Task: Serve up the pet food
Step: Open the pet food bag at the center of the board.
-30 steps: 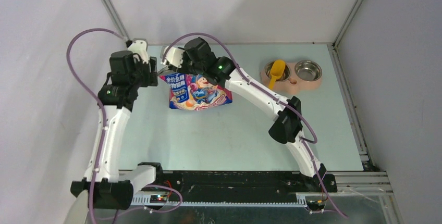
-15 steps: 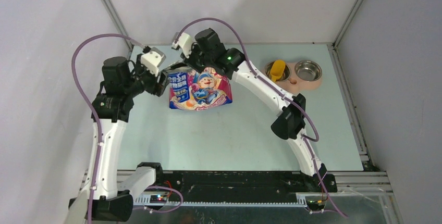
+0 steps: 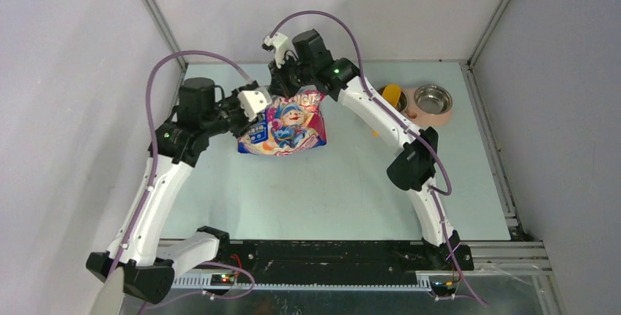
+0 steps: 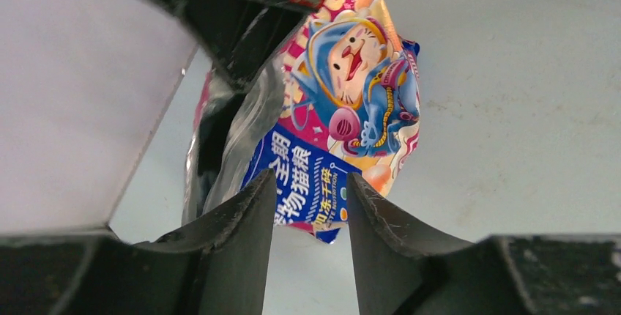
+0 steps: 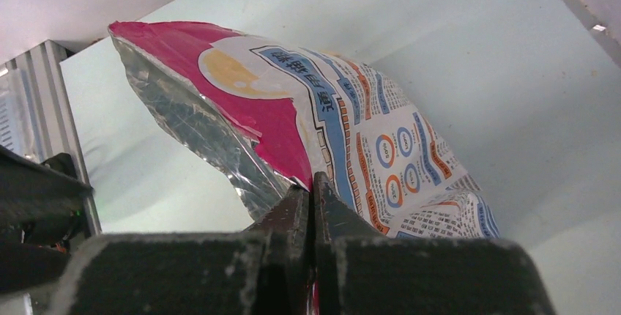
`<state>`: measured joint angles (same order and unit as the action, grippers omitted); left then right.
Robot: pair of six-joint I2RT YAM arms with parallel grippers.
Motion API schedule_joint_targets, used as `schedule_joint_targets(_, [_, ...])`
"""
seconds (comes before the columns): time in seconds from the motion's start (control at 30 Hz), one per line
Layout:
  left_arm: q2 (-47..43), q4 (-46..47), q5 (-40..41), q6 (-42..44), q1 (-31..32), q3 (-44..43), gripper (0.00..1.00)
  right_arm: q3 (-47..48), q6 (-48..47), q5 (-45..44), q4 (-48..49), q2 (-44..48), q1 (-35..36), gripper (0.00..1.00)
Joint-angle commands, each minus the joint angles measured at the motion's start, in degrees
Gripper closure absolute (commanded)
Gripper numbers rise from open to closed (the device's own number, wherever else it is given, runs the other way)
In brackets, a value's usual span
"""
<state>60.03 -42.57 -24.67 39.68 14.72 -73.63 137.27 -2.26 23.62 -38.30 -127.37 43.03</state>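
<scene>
The right pincer (image 5: 313, 183) is clamped tight on the torn top edge of the glossy pink-and-blue cartoon bag (image 3: 289, 124), with no gap showing between its fingers. The bag's top is held up while its printed body hangs down toward the pale green counter (image 3: 329, 183). Whether the bottom rests on the counter cannot be told. Beside the pinched spot the bag's mouth gapes, and its silver lining shows.

The left pincer (image 4: 309, 176) is at the bag's left side, its two dark fingers standing apart and closed on nothing. In the left wrist view, the bag's lower corner with its blue panel of white lettering shows through the gap between them. Whether either finger touches the foil cannot be told.

The pet food itself shows in no view, and the bag's open mouth gives no sight of what is inside.

Well to the right, near the far edge of the counter, sits a pink double feeder (image 3: 411, 115). A yellow scoop (image 3: 390, 97) lies in its left bowl, partly hidden behind the right arm
</scene>
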Motion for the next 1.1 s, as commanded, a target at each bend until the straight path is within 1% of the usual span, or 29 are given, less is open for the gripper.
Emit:
schedule_joint_targets(0.0, [1.63, 0.93, 4.12, 9.61, 4.61, 0.64, 0.54, -0.2, 4.05, 3.22, -1.63, 4.93, -0.6, 1.0])
schedule_joint_targets(0.1, [2.22, 5.81, 10.76, 10.24, 6.76, 2.87, 0.55, -0.4, 4.45, 3.41, -1.54, 4.85, -0.67, 1.0])
schedule_joint_targets(0.17, [2.49, 9.0, 13.83, 11.53, 7.04, 4.58, 0.56, -0.5, 4.52, 3.53, -1.51, 4.81, -0.73, 1.0])
schedule_joint_targets(0.53, [4.9, 25.14, 26.75, 15.89, 9.31, 12.43, 0.56, -0.84, 4.5, 4.16, -1.86, 4.59, -0.7, 1.0])
schedule_joint_targets(0.6, [5.47, 27.05, 27.84, 16.62, 9.43, 13.19, 0.57, -0.86, 4.59, 4.35, -1.94, 4.6, -0.71, 1.0])
schedule_joint_targets(0.67, [6.07, 27.96, 28.67, 17.23, 9.51, 13.46, 0.6, -0.87, 4.75, 4.62, -2.01, 4.63, -0.77, 1.0])
schedule_joint_targets(0.73, [6.42, 28.69, 29.76, 17.75, 9.53, 13.68, 0.66, -0.87, 4.8, 4.9, -2.08, 4.66, -0.77, 1.0])
schedule_joint_targets(0.77, [6.53, 29.1, 30.11, 17.85, 9.54, 13.68, 0.76, -0.87, 4.81, 5.0, -2.11, 4.67, -0.82, 1.0])
schedule_joint_targets(0.8, [6.56, 29.07, 30.8, 17.78, 9.56, 13.49, 0.82, -0.87, 4.77, 5.02, -2.08, 4.72, -0.83, 1.0])
schedule_joint_targets(0.83, [6.65, 28.25, 31.07, 17.6, 9.55, 13.1, 0.94, -0.82, 4.79, 4.99, -2.07, 4.75, -0.95, 1.0])
schedule_joint_targets(0.9, [6.33, 25.27, 30.74, 16.48, 9.54, 11.63, 0.99, -0.72, 4.74, 4.43, -2.04, 4.76, -0.99, 1.0])
schedule_joint_targets(1.0, [5.26, 18.69, 26.42, 13.78, 9.45, 7.82, 1.0, -0.4, 4.02, 2.9, -2.08, 4.7, -1.09, 1.0])
schedule_joint_targets(1.03, [5.05, 14.67, 22.97, 13.24, 9.32, 6.11, 1.0, -0.28, 3.45, 2.52, -2.1, 4.64, -1.03, 1.0])
schedule_joint_targets(1.07, [4.6, 13.02, 21.36, 12.22, 9.04, 5.46, 1.0, -0.08, 3.12, 1.68, -2.19, 4.6, -1.02, 1.0])
